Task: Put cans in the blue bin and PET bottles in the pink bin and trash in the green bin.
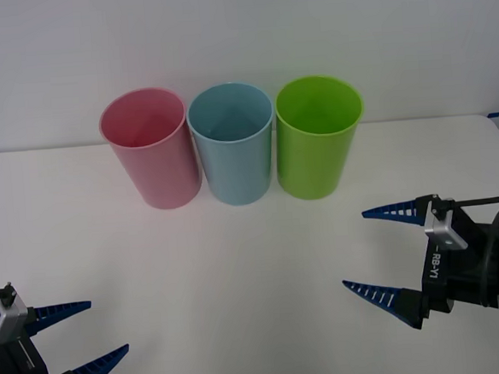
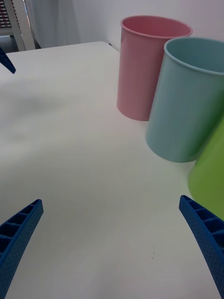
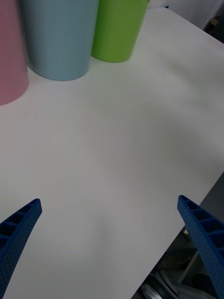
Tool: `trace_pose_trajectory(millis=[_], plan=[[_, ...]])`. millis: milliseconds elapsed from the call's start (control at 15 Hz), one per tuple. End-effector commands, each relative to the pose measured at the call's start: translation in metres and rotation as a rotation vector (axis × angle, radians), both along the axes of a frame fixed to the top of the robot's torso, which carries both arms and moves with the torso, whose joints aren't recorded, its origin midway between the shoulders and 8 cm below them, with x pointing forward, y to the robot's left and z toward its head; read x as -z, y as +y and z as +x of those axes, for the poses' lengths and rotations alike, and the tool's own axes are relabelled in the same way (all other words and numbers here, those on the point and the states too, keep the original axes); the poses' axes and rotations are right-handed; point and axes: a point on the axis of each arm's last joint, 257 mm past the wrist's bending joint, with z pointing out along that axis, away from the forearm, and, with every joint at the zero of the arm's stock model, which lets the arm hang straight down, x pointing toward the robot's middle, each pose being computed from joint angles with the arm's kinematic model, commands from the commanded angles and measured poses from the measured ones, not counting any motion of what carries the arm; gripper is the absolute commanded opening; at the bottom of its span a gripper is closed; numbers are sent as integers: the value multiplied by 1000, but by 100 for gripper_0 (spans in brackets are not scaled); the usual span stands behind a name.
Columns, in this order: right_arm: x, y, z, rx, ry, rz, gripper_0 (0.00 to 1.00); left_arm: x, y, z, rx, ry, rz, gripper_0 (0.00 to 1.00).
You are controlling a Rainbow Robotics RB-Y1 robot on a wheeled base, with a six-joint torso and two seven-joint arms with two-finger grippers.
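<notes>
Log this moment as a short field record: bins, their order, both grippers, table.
bins: three tall cup-shaped bins standing upright in a row at the far side of the table
order from robot's left: pink bin, blue bin, green bin
bin contents: nothing visible inside from the front view
left gripper: open, low at the near left corner, holding nothing
right gripper: open, near right side, in front of the green bin, holding nothing

black right gripper (image 1: 379, 252) marked "rb-y1", silver bracket, black cable, blue ribbed jaws.
</notes>
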Motion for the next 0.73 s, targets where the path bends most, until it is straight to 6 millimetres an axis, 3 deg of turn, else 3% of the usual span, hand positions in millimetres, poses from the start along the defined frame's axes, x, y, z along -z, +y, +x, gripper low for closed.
trace_pose_trajectory(millis=[67,733], plan=[[9,-13,-9,-3,24,-33,100,0,0,0,0,0,0,100],[18,-20,-16,14,56,-32,100,0,0,0,0,0,0,100]])
